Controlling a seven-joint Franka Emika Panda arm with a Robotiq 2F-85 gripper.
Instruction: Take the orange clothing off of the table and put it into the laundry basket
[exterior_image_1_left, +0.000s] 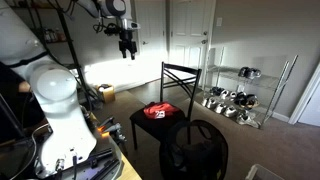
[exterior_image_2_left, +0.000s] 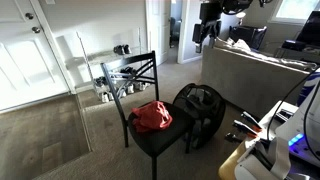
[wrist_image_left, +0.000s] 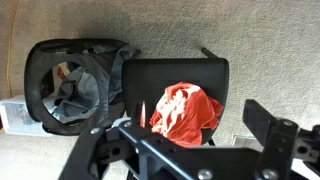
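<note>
The crumpled orange cloth garment (wrist_image_left: 185, 110) is seen lying on the seat of the black metal-framed chair (wrist_image_left: 150, 80), with the black mesh laundry basket (wrist_image_left: 32, 85) at its 9 o'clock in the wrist view, while the gripper (exterior_image_1_left: 127, 52), fingers spread apart, is held high above, presumably for an unobstructed descent.

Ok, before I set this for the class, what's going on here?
The gripper hangs high above the scene, open and empty. The orange clothing lies bunched on a black chair, not yet picked up. The basket stands on the carpet beside the chair, with some grey fabric in it.
</note>
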